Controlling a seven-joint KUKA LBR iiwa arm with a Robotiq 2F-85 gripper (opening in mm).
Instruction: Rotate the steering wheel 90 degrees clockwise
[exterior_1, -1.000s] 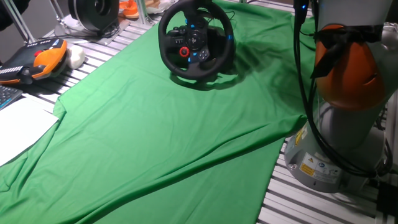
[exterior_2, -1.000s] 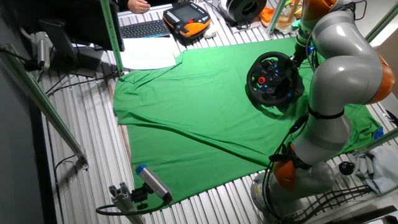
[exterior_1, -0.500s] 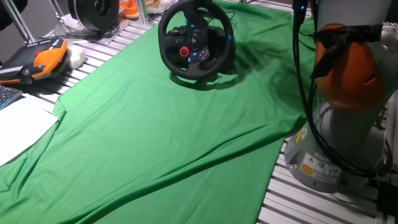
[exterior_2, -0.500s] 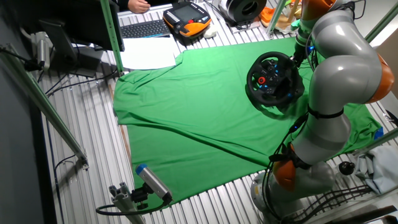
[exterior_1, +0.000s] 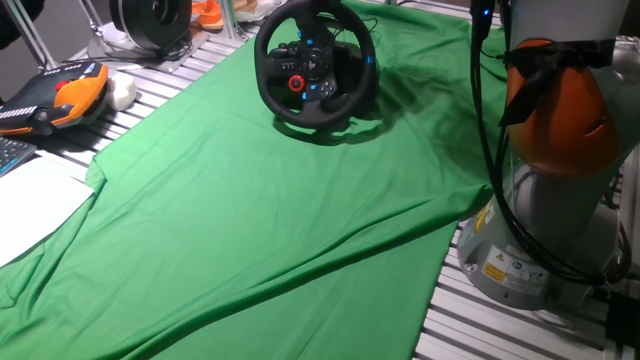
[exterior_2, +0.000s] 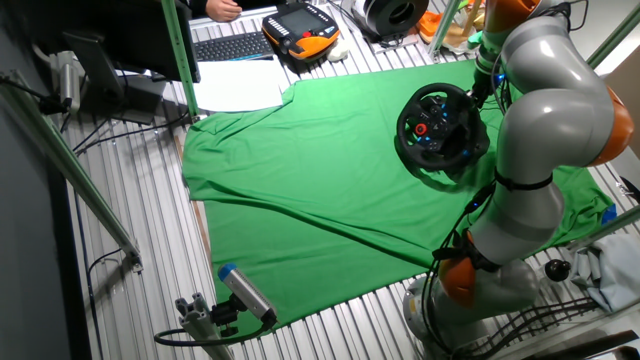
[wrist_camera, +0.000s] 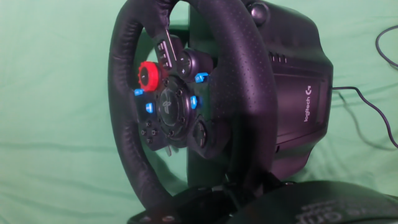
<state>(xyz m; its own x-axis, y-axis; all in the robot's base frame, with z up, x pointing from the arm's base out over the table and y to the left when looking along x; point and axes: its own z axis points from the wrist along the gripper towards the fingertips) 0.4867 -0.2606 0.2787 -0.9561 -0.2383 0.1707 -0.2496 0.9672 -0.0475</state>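
Observation:
The steering wheel (exterior_1: 315, 66), black with a red knob and blue lights on its hub, stands on its bulky base at the back of the green cloth (exterior_1: 250, 220). It also shows in the other fixed view (exterior_2: 437, 127), under my bent arm. In the hand view its hub (wrist_camera: 177, 106) and base (wrist_camera: 298, 93) fill the frame. The near part of the rim runs down between my dark fingers, and my gripper (wrist_camera: 249, 183) is part open. One fixed view hides the gripper.
My arm's base (exterior_1: 560, 150) stands to the right of the cloth. An orange teach pendant (exterior_1: 60, 95), white paper (exterior_1: 25, 205) and a round drum-like device (exterior_1: 150, 20) lie beyond the cloth's left and back edges. A cable (wrist_camera: 373, 118) trails from the wheel's base.

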